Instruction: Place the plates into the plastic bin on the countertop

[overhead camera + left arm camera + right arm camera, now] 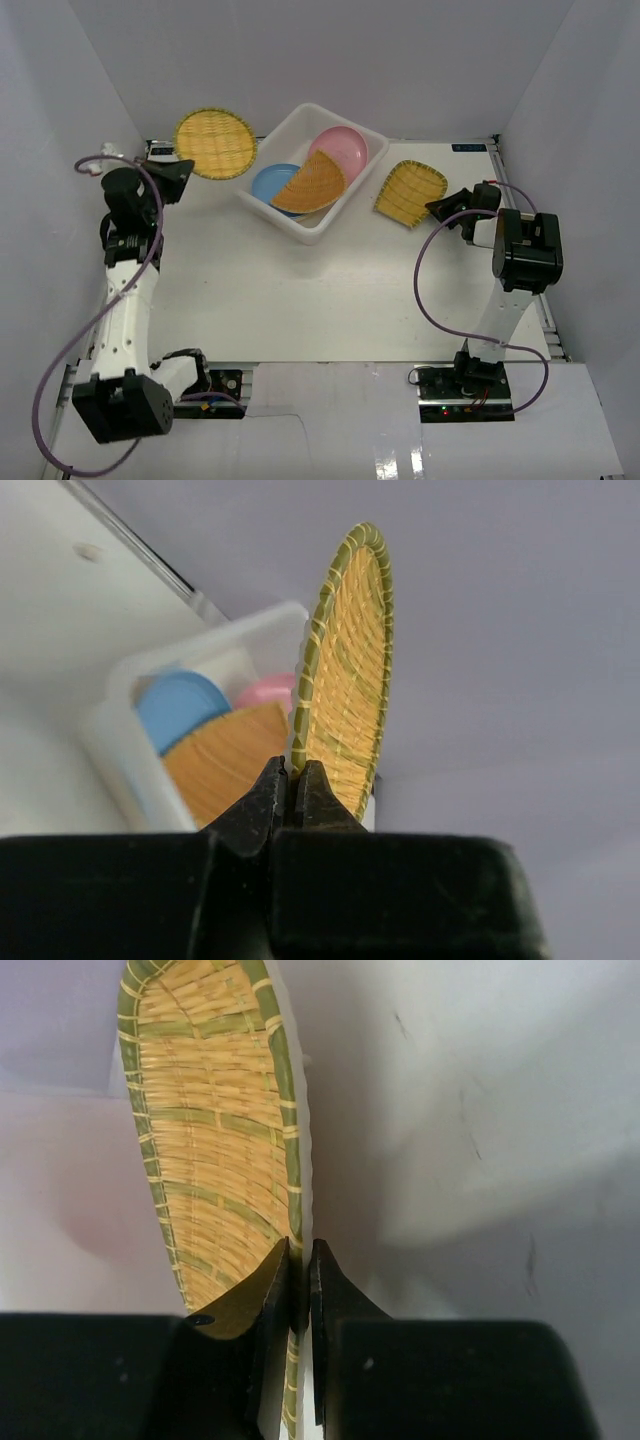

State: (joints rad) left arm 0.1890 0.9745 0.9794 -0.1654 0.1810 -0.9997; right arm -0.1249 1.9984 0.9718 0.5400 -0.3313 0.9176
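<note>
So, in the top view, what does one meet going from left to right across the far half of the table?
Left fingers, round woven plate, blue plate, fan plate, pink plate, square woven plate, right fingers.

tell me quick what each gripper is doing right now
left gripper: closed on the round woven plate
right gripper: closed on the squarish woven plate

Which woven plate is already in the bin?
The fan-shaped plate, overlapping the blue plate; the round plate and squarish plate are outside the bin.
</note>
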